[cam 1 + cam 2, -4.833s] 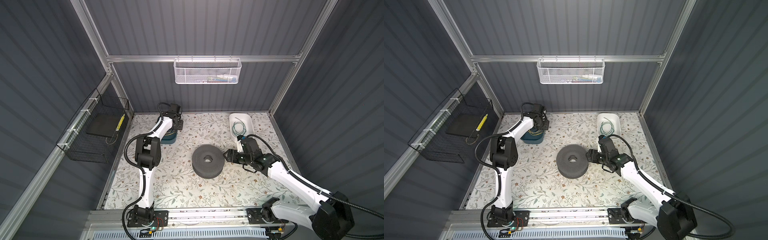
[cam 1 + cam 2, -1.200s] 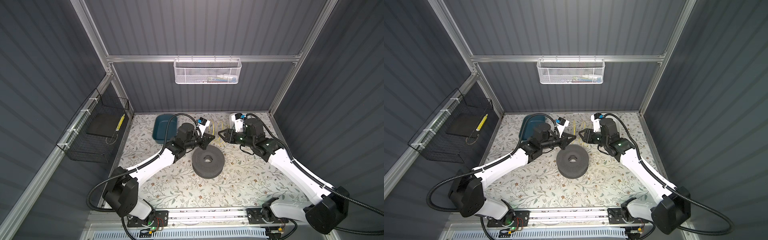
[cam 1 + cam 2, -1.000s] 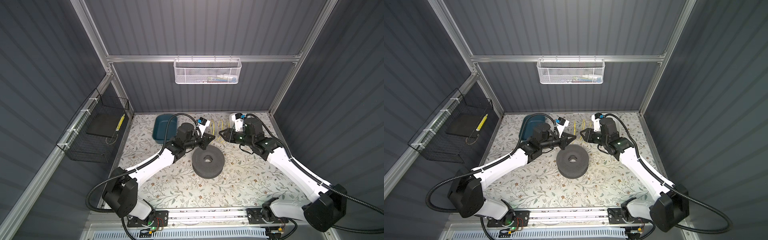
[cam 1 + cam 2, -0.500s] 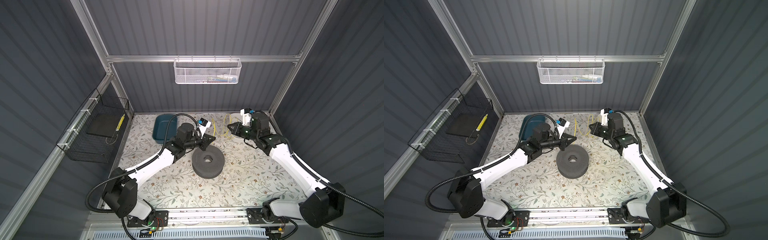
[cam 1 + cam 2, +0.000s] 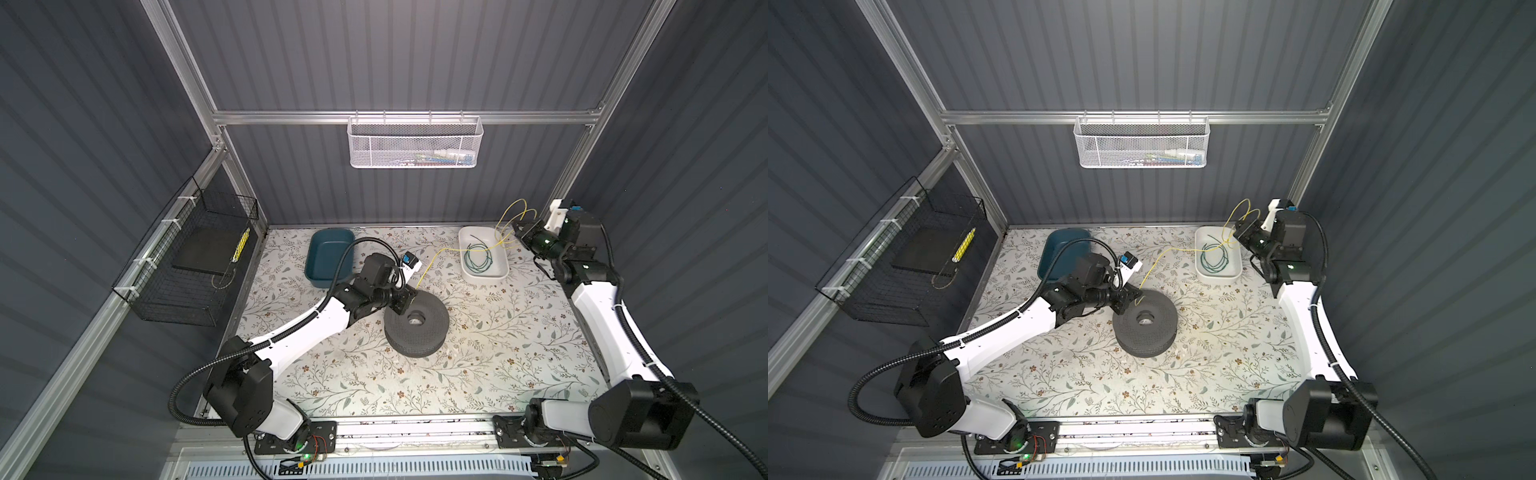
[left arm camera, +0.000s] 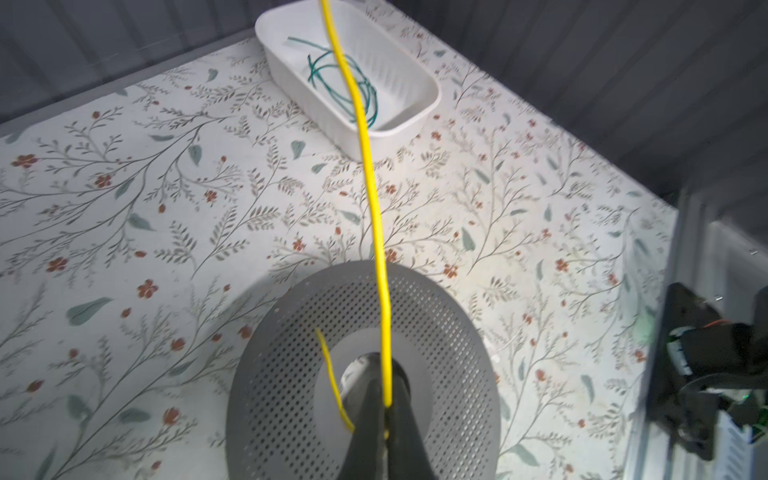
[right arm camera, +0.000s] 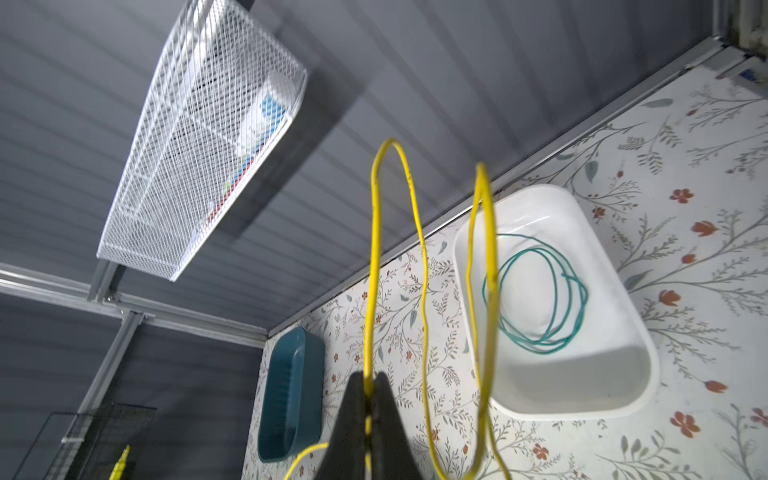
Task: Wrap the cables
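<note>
My left gripper (image 6: pixel 384 419) was pinched shut on the yellow cable (image 6: pixel 376 216) close to its end. A short tail curled free beside the fingers. The gripper hung right at the rim of the grey perforated reel (image 5: pixel 434 328), on the reel's far side.

From there the cable ran out long and fairly straight toward the far right corner, crossing the white tray (image 5: pixel 486 276) on its way to my right gripper (image 7: pixel 368 399). That one was clamped on the cable as well, held up just beside the tray's far right corner. Near that grip the slack stood up in two tall springy loops.

So the cable's length lay away from the reel, and my left arm was by far the nearer to it. I judged the winding would have to turn on that anchored end while the right fed slack in.

The green cable (image 7: pixel 540 348) lay loosely coiled in the tray, with neither gripper on it.
</note>
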You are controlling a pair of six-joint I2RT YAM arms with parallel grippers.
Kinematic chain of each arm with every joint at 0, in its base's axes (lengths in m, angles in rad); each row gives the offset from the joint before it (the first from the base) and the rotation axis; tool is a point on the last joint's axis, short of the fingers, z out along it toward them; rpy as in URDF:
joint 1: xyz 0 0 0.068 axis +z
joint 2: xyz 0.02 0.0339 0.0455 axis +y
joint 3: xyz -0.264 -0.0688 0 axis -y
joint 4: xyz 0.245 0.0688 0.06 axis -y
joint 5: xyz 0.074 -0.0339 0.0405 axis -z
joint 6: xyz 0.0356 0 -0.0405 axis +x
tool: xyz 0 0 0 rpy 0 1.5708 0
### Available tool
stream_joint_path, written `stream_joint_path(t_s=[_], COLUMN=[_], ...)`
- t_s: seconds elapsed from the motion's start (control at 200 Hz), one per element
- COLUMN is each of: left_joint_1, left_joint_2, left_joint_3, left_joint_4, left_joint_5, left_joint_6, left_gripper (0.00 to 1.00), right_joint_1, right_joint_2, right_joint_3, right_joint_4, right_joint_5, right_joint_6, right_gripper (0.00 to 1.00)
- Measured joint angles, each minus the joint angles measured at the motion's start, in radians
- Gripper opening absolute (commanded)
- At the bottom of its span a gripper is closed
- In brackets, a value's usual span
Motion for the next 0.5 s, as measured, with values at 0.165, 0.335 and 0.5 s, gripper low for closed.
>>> stream_joint_path(t_s=[0.165,0.335,0.5], left_joint_1=[-0.025,-0.044,-0.046], left_joint_2=[0.0,-0.014,-0.057], left_joint_3=[0.04,0.076,0.094], left_joint_4=[-0.124,-0.167,-0.179], left_joint_5=[-0.146,-0.253,-0.302], left_joint_6=[0.086,0.149,0.185], left_gripper=[0.0,0.0,0.0], right_joint_1=[-0.064,-0.111,-0.13], right_joint_2=[0.0,0.0,0.0], right_joint_3=[0.0,-0.005,-0.039], right_joint_4=[0.017,0.019,0.027], right_joint_5=[-0.039,-0.077,-0.108], right_joint_6=[0.048,0.096,0.129], right_gripper=[0.0,0.0,0.0])
